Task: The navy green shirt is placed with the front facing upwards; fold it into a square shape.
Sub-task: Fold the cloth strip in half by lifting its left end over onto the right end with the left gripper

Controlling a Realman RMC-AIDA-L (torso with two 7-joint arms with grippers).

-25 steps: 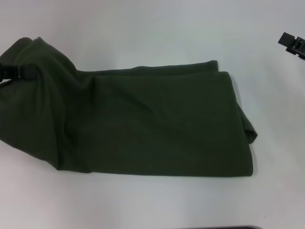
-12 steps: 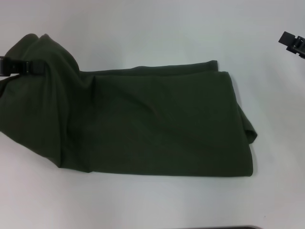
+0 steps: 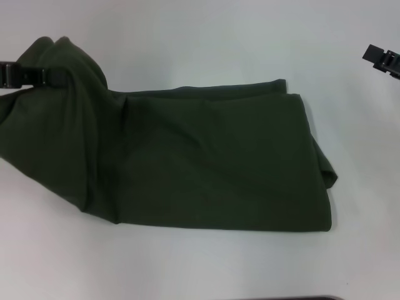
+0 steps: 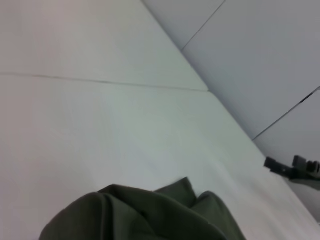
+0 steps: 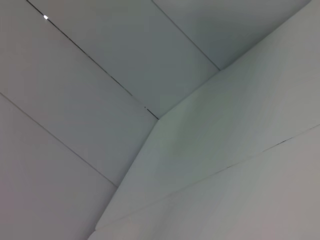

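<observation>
Folded green shirt spread across the middle of a white table, plain side up, no print showing. Right end flat, edges doubled over. Left end lifted in a bunched peak, pinched shut in the left gripper at the table's far left edge. Same raised fold of cloth filling the near part of the left wrist view. Right gripper hanging well apart at the far right edge, touching nothing; finger state impossible to tell, seen also small in the left wrist view.
</observation>
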